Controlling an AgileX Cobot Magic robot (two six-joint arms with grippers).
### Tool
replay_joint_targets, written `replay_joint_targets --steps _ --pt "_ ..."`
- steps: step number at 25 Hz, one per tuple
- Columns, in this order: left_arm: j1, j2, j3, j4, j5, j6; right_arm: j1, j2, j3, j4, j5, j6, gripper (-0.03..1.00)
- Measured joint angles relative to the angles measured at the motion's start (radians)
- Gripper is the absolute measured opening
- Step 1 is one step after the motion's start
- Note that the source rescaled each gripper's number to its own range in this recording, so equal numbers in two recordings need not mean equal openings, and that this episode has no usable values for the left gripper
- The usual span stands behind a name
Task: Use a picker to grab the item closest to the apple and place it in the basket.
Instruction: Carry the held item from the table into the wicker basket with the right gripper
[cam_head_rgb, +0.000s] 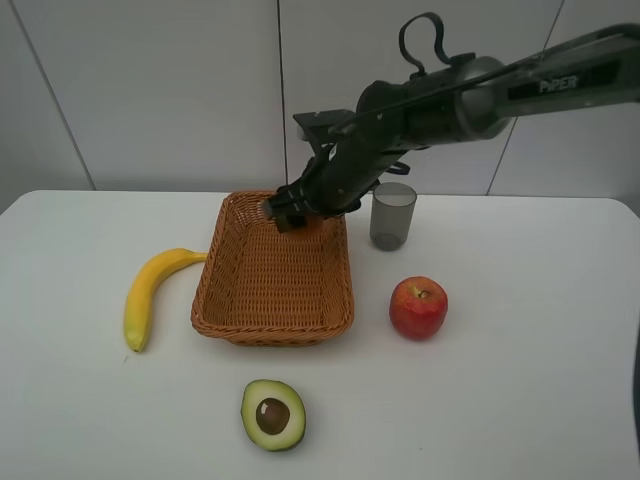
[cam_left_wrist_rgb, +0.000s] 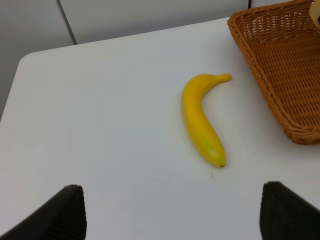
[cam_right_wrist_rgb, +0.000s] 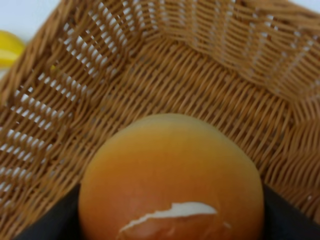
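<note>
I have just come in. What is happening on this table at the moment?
The right end effector holds a round orange-brown item over the far end of the wicker basket; it has not yet let go. The left end effector is open and holds nothing, hovering above the table near the banana. The apple, a grey cup and an avocado half sit on the table outside the basket.

Yellow banana (cam_head_rgb: 150, 290), halved avocado (cam_head_rgb: 273, 414), grey cup (cam_head_rgb: 392, 215), white table (cam_head_rgb: 540, 400)
</note>
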Motion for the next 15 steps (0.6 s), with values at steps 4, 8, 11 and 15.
replay_joint_targets --steps 4,8,11,15 --pt "0.000 0.000 0.000 0.000 0.000 0.000 0.005 0.037 0.000 0.009 -0.005 -0.014 0.00" --pt "0.000 0.000 0.000 0.000 0.000 0.000 0.024 0.064 0.000 0.036 -0.007 -0.038 0.00" --pt "0.000 0.000 0.000 0.000 0.000 0.000 0.028 0.071 0.000 0.039 -0.007 -0.042 0.00" --pt "0.000 0.000 0.000 0.000 0.000 0.000 0.032 0.080 0.000 0.039 -0.006 -0.042 0.00"
